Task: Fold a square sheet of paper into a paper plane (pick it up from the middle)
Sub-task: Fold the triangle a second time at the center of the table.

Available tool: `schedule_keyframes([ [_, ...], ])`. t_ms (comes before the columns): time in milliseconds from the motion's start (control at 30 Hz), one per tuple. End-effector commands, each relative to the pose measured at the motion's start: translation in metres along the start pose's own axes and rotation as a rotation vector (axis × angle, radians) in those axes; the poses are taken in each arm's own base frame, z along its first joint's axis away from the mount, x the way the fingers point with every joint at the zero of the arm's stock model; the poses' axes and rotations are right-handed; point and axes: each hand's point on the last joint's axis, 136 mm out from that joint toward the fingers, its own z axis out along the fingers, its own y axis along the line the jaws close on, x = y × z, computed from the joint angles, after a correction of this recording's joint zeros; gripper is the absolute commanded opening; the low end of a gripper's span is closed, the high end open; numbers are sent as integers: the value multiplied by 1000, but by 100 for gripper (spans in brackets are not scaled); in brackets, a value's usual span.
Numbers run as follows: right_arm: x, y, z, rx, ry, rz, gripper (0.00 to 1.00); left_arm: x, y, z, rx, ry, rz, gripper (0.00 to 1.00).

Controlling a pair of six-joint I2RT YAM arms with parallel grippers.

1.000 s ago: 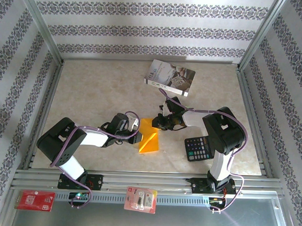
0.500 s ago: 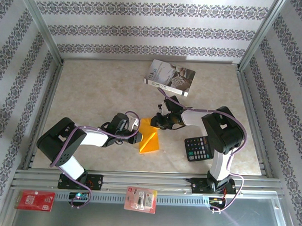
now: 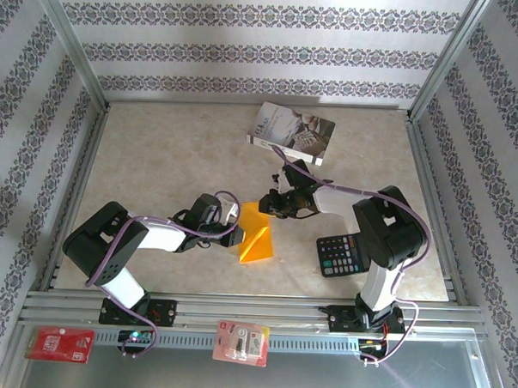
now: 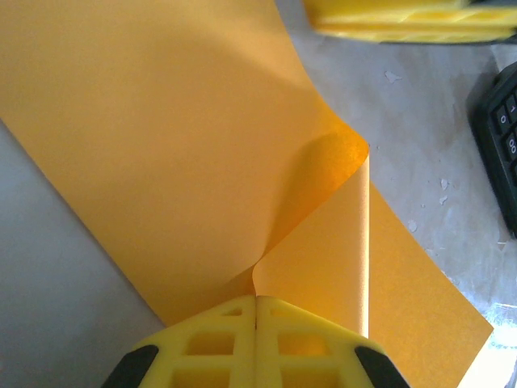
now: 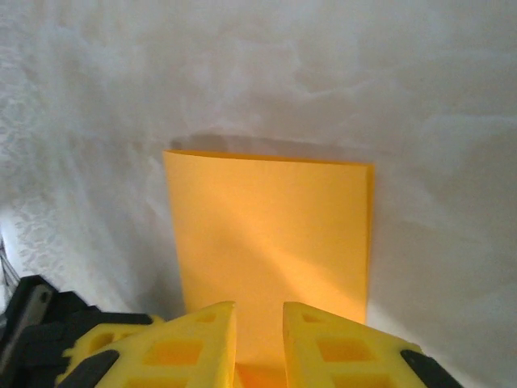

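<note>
1. Roughly mid-worktop (image 3: 157,155), between the two arms, lies the orange sheet of paper (image 3: 255,237), folded over on itself.
2. The left tool (image 3: 237,236) comes at the sheet from its left side. Its wrist view shows the yellow fingers of the left tool (image 4: 256,311) pressed together on the near edge of the paper (image 4: 161,145), which curls up there into a raised flap.
3. The right tool (image 3: 270,207) sits at the sheet's far corner. In its wrist view the right tool (image 5: 258,323) has its fingers a narrow gap apart, with the paper (image 5: 271,234) under and ahead of them. Whether they touch it cannot be told.
4. A black calculator (image 3: 341,254) lies just right of the sheet, beside the right arm, apart from the paper.
5. A grey-white book (image 3: 292,134) lies further back, well clear.
6. On the metal rail in front of the bases lie a red packet (image 3: 61,343) and a blister pack (image 3: 242,342).
</note>
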Motion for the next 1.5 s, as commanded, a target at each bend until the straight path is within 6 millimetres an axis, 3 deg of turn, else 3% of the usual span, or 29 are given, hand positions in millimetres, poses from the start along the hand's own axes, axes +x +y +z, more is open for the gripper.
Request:
schedule_keyframes([
  [0,6,5,-17,5,-25,-12,23,23,29,0,-119,82,-44,0],
  [300,35,9,-34,16,-43,0,22,31,37,-1,-170,117,-65,0],
  [700,59,17,-34,3,-36,8,21,41,45,3,-217,165,-98,0],
  [900,79,35,-26,-27,-37,-14,19,44,48,4,-244,179,-114,0],
  [1467,120,55,14,-108,-42,64,15,51,53,4,-277,201,-159,0],
])
